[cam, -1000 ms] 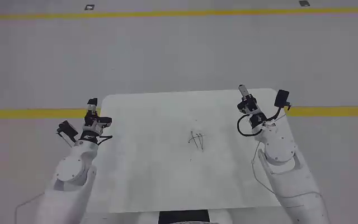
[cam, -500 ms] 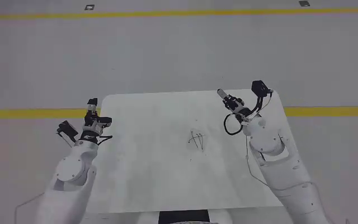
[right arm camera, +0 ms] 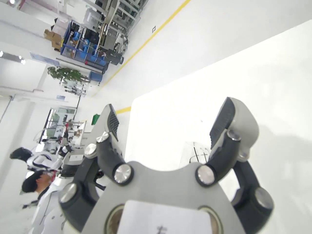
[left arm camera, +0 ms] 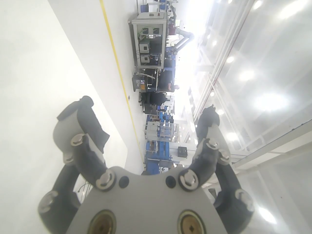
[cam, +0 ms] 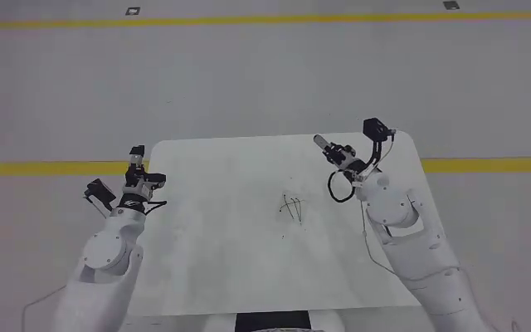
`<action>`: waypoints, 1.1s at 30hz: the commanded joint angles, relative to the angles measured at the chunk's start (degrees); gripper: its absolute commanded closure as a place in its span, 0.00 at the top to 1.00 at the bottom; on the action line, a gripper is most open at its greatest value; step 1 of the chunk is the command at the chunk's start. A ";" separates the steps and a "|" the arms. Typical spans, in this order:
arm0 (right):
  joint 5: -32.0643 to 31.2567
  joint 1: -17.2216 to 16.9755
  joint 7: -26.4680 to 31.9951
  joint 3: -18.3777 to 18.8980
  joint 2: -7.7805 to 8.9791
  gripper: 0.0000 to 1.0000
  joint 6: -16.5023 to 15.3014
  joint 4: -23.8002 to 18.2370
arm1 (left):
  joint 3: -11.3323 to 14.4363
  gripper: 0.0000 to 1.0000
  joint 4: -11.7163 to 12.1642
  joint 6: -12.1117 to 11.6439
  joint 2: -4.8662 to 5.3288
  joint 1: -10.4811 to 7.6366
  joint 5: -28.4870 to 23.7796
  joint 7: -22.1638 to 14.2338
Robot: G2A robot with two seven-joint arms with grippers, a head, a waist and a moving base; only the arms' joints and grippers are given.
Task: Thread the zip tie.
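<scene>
Several thin black zip ties lie in a small bunch near the middle of the white table. A few of them peek out behind my right gripper's fingers in the right wrist view. My right gripper hovers over the table's far right part, above and to the right of the bunch; it is open and holds nothing. My left gripper is off the table's left edge, pointing away, open and empty.
The table's rounded far corners and its left edge are close to the arms. A yellow floor line runs behind the table. A person stands far off in the room behind.
My right arm has swung left and inward, from the far right corner to over the table, its gripper turning toward the zip ties. The left arm has stayed still.
</scene>
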 commanded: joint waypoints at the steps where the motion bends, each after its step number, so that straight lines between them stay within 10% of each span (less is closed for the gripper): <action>1: -9.03 2.13 5.90 -1.49 0.06 1.00 0.73 1.15 | 0.00 1.00 0.00 0.00 0.00 0.00 0.00 0.00; 13: -12.52 3.23 10.06 -3.07 -0.08 1.00 2.19 2.28 | 0.00 1.00 0.00 0.00 0.00 0.00 0.00 0.00; 33: -22.43 6.87 22.90 -7.41 0.10 1.00 -6.08 3.78 | 0.00 1.00 0.00 0.00 0.00 0.00 0.00 0.00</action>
